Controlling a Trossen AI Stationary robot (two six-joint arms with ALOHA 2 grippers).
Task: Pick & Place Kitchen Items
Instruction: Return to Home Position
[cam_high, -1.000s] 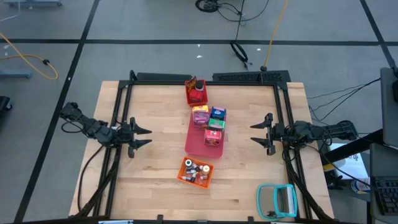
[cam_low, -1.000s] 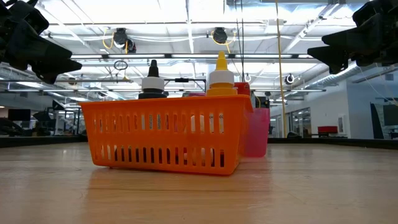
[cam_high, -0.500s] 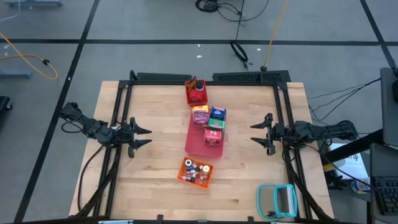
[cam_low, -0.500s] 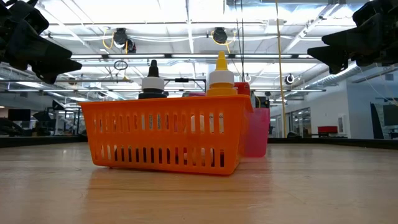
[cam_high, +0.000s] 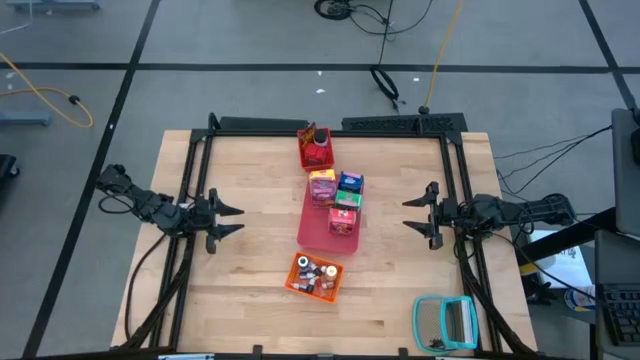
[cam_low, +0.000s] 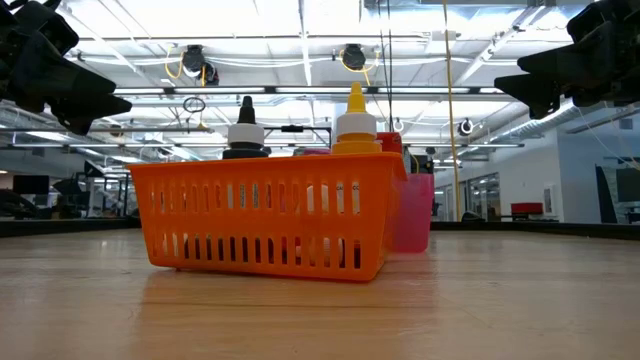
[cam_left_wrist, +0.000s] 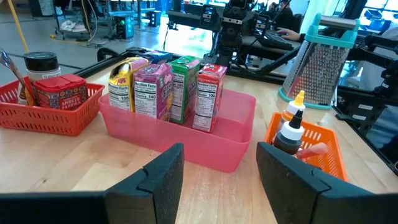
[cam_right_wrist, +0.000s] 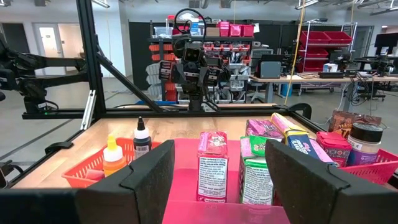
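High view shows left end effector (cam_high: 238, 220) and right end effector (cam_high: 407, 213) agape near opposite table (cam_high: 250, 295) edges.

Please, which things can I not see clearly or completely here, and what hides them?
Low view: the wall of the orange bin hides the bottles below their caps and most of the pink bin behind.
High view: labels on the cartons are too small to read.
Right wrist view: the red bin is cut off by the edge.
Low view: the left hand and right hand are cut off at the corners.
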